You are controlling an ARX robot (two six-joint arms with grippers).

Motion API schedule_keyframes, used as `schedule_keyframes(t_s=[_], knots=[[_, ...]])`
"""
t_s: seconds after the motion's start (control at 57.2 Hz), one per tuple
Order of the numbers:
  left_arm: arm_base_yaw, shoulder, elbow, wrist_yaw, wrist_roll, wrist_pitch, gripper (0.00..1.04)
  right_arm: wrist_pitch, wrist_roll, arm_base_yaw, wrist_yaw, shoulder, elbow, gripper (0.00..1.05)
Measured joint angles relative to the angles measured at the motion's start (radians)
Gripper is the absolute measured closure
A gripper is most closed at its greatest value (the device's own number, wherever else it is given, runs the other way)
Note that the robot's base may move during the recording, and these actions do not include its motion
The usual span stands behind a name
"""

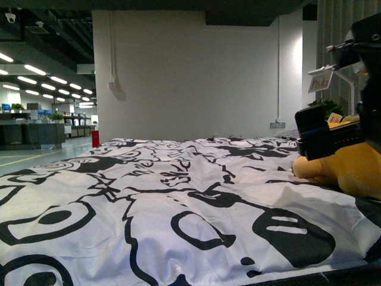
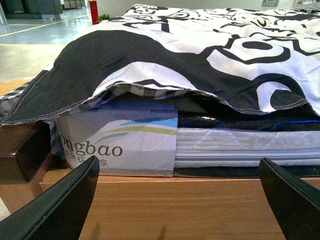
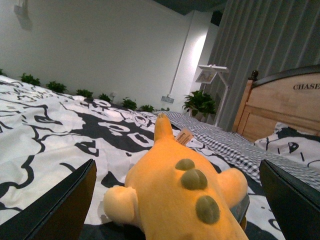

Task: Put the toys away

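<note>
the headboard of the bed carries the carved letters "chase", cut off by the picture edge. at the bed's side a pale mattress wrap reads "ngbao", with smaller marks beneath too faint to read. one black-and-white cover hangs over the wrap. the left gripper sits low at the bed's side, level with the mattress edge and above the wooden frame, its fingers spread wide with nothing between them. the right gripper reaches over the bed toward the headboard, its fingers also wide apart, one on each side of the toy; they do not seem to touch it. in the front view the right arm shows at the right edge, a black part of it over the toy. there is one toy, orange-yellow, lying on the cover near the bed's head end, with three olive bumps on its back and one small tag. one patterned pillow lies against the headboard.
</note>
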Motion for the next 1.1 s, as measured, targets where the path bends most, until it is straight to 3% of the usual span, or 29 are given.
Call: schedule_keyframes(t_s=[0.542, 1.101], knots=[[0.000, 0.000, 0.000, 0.000, 0.000, 0.000, 0.06, -0.138, -0.084, -0.058, 0.024, 0.222, 0.264, 0.07], [0.000, 0.000, 0.000, 0.000, 0.000, 0.000, 0.06, -0.332, -0.072, -0.153, 0.003, 0.245, 0.285, 0.07]])
